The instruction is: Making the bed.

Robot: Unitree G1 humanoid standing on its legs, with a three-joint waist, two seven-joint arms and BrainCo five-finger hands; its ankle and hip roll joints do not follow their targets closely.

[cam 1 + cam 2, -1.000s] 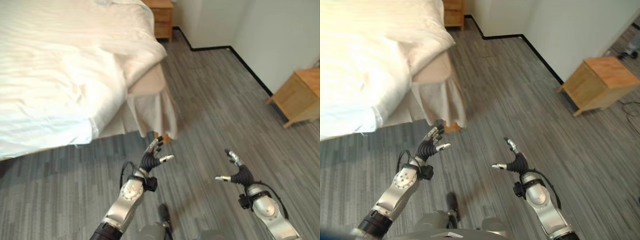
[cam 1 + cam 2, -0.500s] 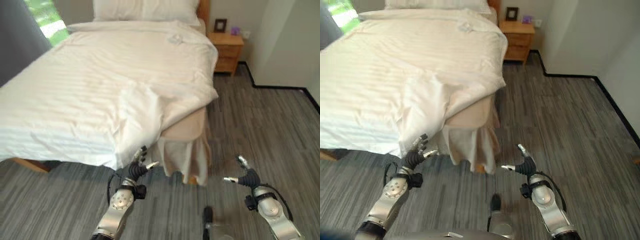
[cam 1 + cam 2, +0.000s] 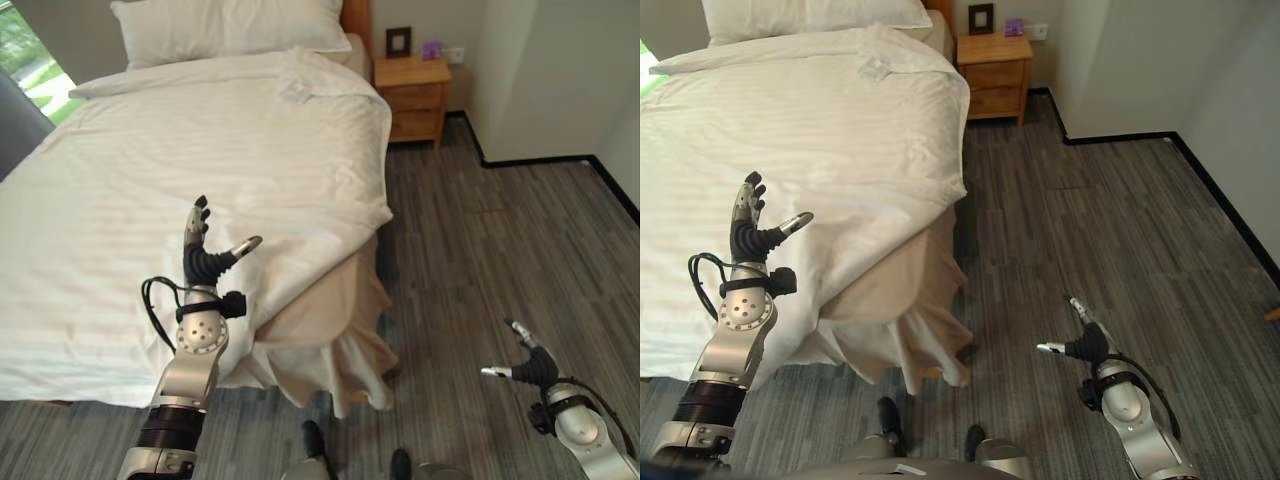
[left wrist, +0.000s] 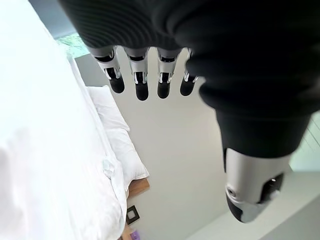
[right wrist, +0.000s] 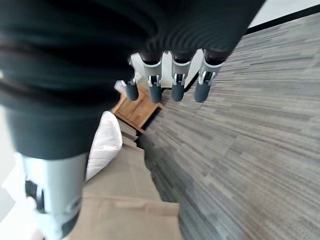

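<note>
- Looking for words or labels, I can find none to read; the small dark picture frame [image 3: 398, 41] and a little purple thing [image 3: 431, 49] on the wooden nightstand [image 3: 416, 95] are too tiny to make out.
- The bed [image 3: 330, 330] takes up the left side of the room, with a white duvet [image 3: 180, 170] spread over it and a white pillow [image 3: 230, 28] at the far end.
- At the near corner the duvet is rumpled and pulled back, so the tan bed skirt [image 3: 340, 350] shows and hangs down to the grey striped floor [image 3: 480, 250].
- The left hand [image 3: 200, 262] is held up over the near part of the duvet, just left of that rumpled corner. I cannot tell if it touches the cloth.
- Its fingers [image 4: 141, 82] point forward, about level, and the thumb sticks out to the side, so it is spread wide and holds nothing.
- The left arm reaches forward over the bed.
- The right hand [image 3: 1085, 345] is low over the floor, well apart from the bed.
- Its fingers [image 5: 177, 85] are straight, the thumb points toward the bed, and it is empty.
</note>
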